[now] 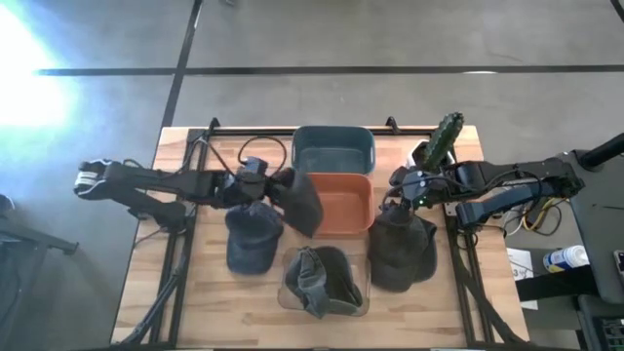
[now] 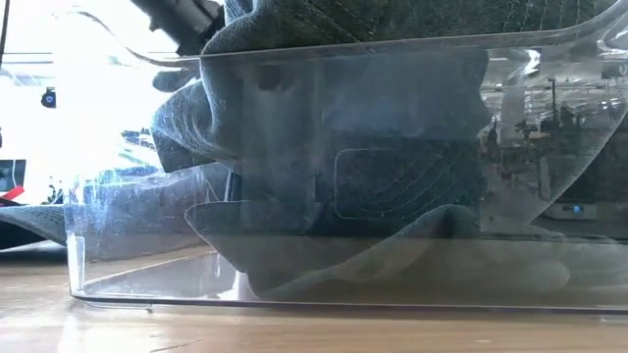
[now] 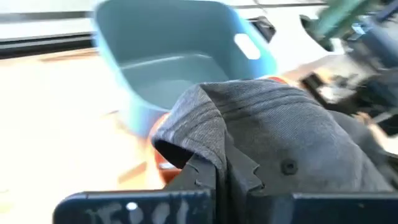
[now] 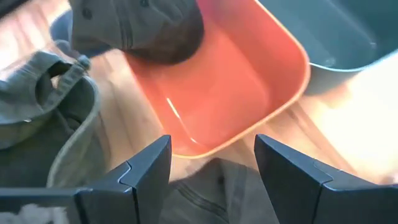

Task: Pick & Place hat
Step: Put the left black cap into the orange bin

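Note:
A dark grey cap (image 1: 304, 202) hangs from my left gripper (image 1: 280, 185), which is shut on it over the left rim of the orange bin (image 1: 346, 207). The left wrist view shows the cap's crown (image 3: 292, 134) with its top button. A dark blue cap (image 1: 252, 241) lies flat on the table below the left arm. An olive hat (image 1: 317, 278) sits crumpled in a clear container (image 1: 359, 297). My right gripper (image 4: 211, 168) is open and stands above the far end of a dark hat (image 1: 400, 253) lying on the table's right side. My left gripper pinches the grey cap between its two fingers at a fold of the crown's fabric (image 3: 202, 146), a little off the top button (image 3: 287, 167). The fingers slant down from the table's left. The cap is lifted clear and droops past the fingertips over the orange bin's left rim.
A blue-grey bin (image 1: 333, 151) stands behind the orange bin at the far edge. A green cactus toy (image 1: 446, 136) is at the far right corner. The clear container (image 2: 343, 265) fills the low view. Bare wood shows at the near left of the table (image 1: 185, 302).

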{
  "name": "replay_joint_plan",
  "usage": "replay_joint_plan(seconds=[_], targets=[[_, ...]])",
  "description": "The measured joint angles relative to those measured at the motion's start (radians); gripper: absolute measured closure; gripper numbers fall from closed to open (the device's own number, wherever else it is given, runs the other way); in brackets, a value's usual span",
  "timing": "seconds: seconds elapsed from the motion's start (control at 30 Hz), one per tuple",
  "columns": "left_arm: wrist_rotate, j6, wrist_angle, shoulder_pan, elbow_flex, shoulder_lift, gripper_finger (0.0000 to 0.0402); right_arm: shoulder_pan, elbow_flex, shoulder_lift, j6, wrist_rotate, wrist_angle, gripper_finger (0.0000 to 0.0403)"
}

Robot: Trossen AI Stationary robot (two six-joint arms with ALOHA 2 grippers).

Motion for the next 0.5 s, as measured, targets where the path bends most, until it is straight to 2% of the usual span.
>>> replay_joint_plan(seconds=[0.23,0.5], targets=[[-0.014,-0.035,-0.006,0.000,-0.070,0.003,0.0353,0.000,-0.050,0.001,0.018,-0.066,0.137,0.0177],[-0.032,-0.092,-0.002,0.000,-0.080,0.058,0.0344,0.000,-0.066,0.001,0.082,-0.101,0.182,0.0177]])
